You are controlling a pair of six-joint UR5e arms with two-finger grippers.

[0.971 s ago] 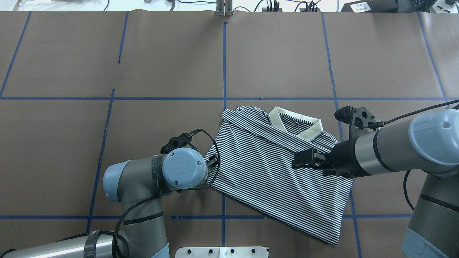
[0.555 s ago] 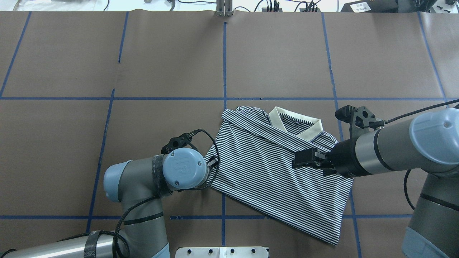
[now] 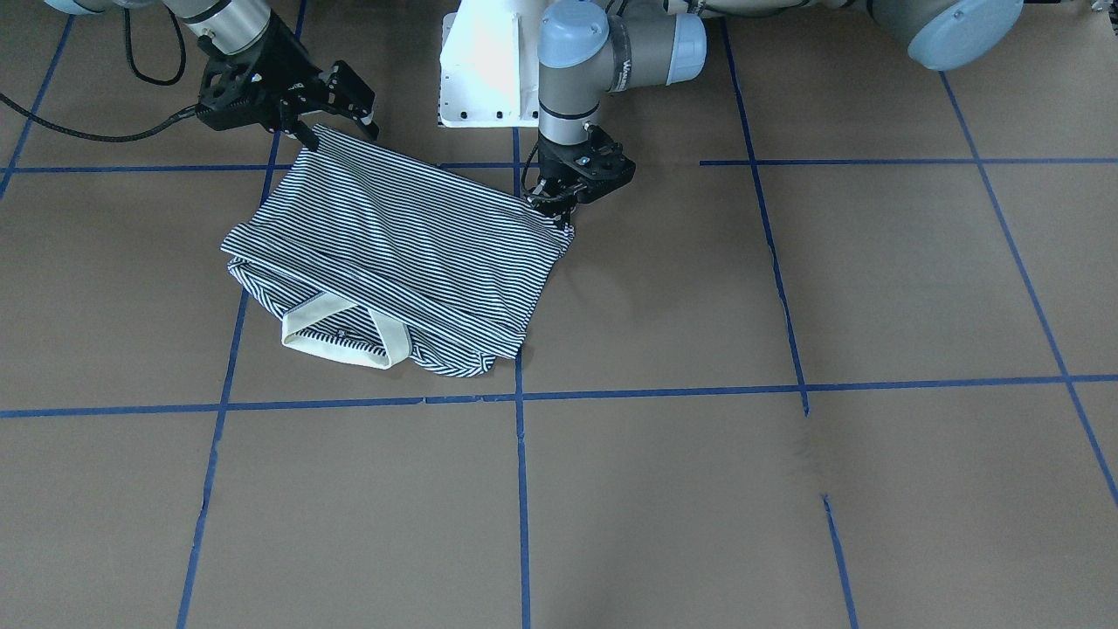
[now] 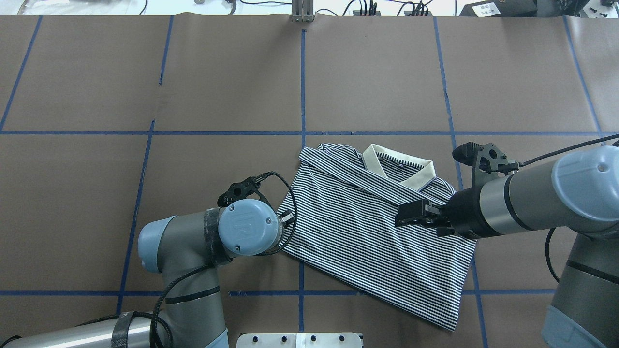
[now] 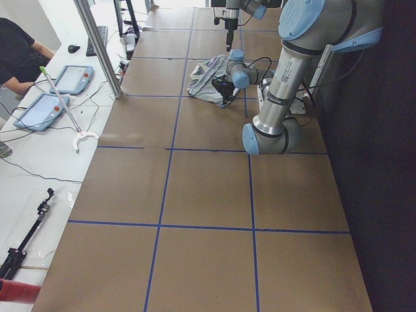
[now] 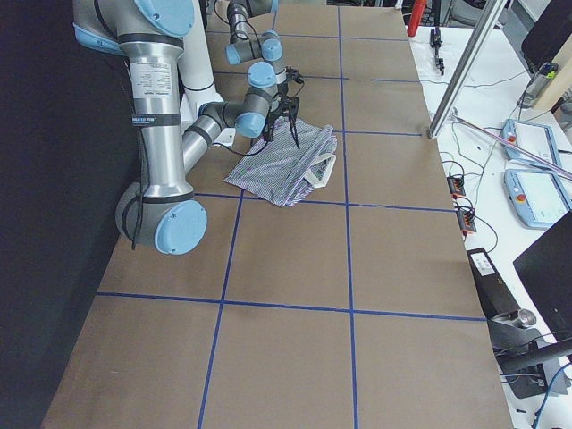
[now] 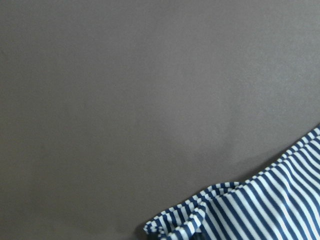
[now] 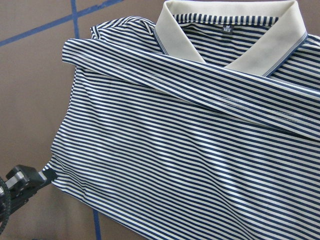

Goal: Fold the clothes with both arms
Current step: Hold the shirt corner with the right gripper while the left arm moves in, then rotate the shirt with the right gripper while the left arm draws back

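Observation:
The striped polo shirt [image 4: 367, 227] lies folded on the brown table, its cream collar [image 4: 401, 169] on the far side. It also shows in the front view [image 3: 393, 245] and the right wrist view [image 8: 190, 150]. My left gripper [image 3: 552, 205] is low at the shirt's near left corner, and its fingers look closed on the bunched edge [image 7: 200, 220]. In the overhead view the left gripper [image 4: 288, 217] is mostly hidden under the wrist. My right gripper [image 3: 341, 135] hangs above the shirt's right side with its jaws spread and empty. It also shows from overhead [image 4: 404, 220].
The white pedestal base [image 3: 485, 70] stands on the near side of the shirt. Blue tape lines [image 4: 302, 87] divide the table into squares. A metal post [image 4: 302, 12] stands at the far edge. Tablets lie on the operators' side bench [image 5: 71, 78].
The left arm has shifted very slightly to the left. The shirt and the right arm stay almost as they were.

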